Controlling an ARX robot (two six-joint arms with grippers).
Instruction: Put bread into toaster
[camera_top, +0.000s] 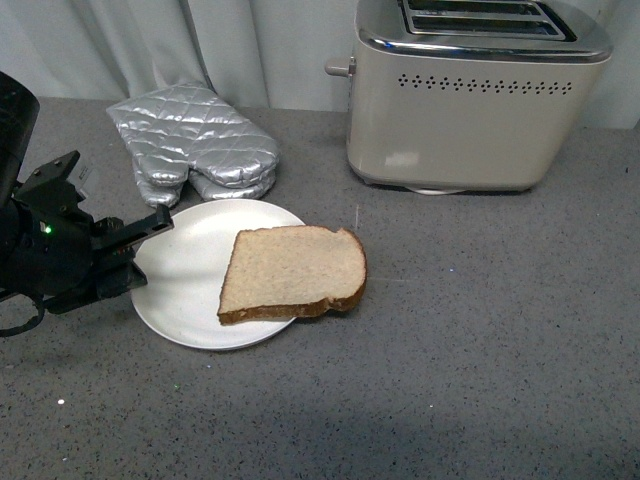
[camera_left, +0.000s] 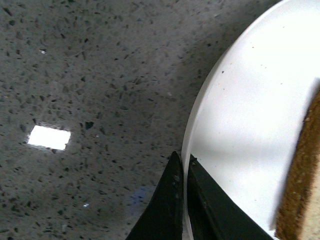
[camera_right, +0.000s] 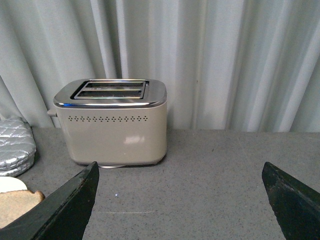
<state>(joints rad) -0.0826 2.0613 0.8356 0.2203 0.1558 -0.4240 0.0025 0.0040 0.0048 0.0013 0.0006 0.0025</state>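
Note:
The bread, a light-brown slice with a darker crust, lies on a white plate, overhanging the plate's right rim. My left gripper is shut on the plate's left rim; the left wrist view shows its black fingers pinching the plate, with the bread's crust at the edge. The beige toaster with a chrome top stands at the back right, slots empty; it also shows in the right wrist view. My right gripper is open and empty, facing the toaster from a distance.
A silver quilted oven mitt lies behind the plate, also seen in the right wrist view. A pale curtain hangs behind the grey speckled counter.

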